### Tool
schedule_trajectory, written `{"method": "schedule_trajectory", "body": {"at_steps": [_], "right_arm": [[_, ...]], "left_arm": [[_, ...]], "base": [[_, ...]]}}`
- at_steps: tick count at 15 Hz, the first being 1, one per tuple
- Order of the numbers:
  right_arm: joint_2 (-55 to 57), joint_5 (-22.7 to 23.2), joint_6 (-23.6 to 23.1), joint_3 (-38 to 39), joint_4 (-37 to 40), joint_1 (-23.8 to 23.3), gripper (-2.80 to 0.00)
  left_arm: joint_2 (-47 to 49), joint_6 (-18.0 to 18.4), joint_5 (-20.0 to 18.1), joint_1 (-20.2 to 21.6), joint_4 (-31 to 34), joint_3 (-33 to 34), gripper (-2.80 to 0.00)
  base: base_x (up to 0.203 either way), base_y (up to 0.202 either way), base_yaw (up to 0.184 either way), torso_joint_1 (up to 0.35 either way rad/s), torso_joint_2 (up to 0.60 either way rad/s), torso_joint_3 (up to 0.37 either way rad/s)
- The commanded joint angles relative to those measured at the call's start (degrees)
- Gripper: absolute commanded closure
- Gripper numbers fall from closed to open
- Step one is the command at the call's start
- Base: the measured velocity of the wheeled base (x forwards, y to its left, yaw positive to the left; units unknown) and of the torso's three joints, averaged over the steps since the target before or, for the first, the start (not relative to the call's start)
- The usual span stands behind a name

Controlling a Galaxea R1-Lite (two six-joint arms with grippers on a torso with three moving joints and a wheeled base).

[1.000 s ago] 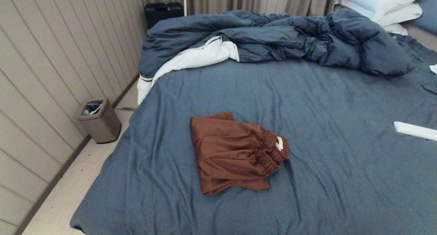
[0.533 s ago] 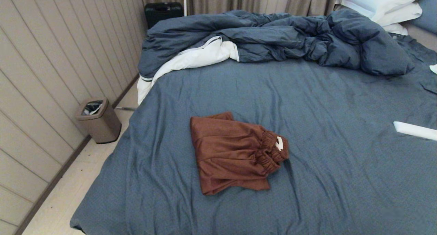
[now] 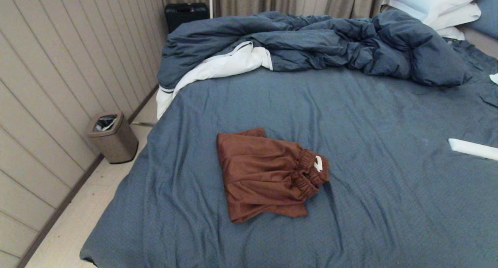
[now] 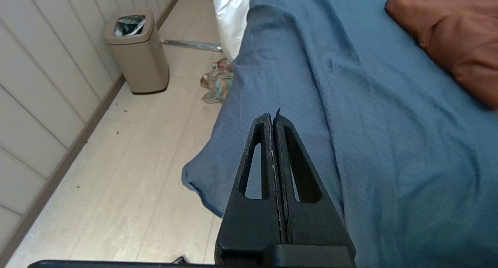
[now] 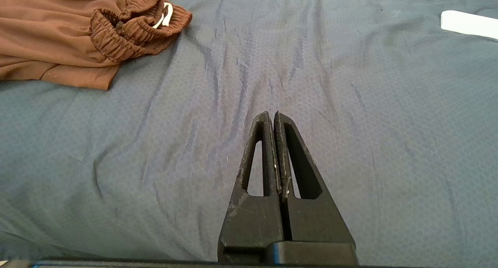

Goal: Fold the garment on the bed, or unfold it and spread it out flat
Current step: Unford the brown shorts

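Your left gripper (image 4: pixel 273 118) has its jaws pressed together on nothing; it hangs over the bed (image 3: pixel 389 205) at its left edge, near the foot corner, with bare floor and a tan waste bin (image 4: pixel 137 52) beyond it. Your right gripper (image 5: pixel 271 118) is likewise closed and empty, above open sheet well inside the near edge. Neither arm shows in the head view, so both sit back from the work.

The garment (image 3: pixel 264 176) lies on the sheet a little left of the middle, nearer the near edge than the rumpled duvet (image 3: pixel 330 46) heaped along the far side. It is doubled over into a compact packet: the legs stacked toward the left edge, the elastic waistband (image 5: pixel 132 25) bunched toward the right, a bit of white drawstring (image 3: pixel 318 163) poking out. Neither gripper touches it.

If folding was your aim, it looks largely done, though the waistband is scrunched and the lower hem sticks out unevenly. If you mean to spread it flat, everything is left: reach in, open the jaws, take an edge and draw the layers apart. A white object (image 3: pixel 472 148) lies at the right edge, well apart.
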Motion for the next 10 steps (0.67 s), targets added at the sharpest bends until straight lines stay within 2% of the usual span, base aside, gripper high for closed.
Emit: {"method": "schedule_trajectory", "body": {"at_steps": [1,10], "right_arm": [[0.2,0.0,0.0,0.0,0.0,-0.1,0.0],[0.2,0.2,-0.2,0.0,0.1,-0.1,0.0]], "left_arm": [[0.1,-0.2,0.0,0.0,0.0,0.0,0.0],[0.2,0.8,-0.2,0.1,0.2,-0.1,0.0]], "base": [[0.0,0.0,0.0,0.0,0.0,0.0],[0.0,0.0,0.0,0.0,0.0,0.0]]}}
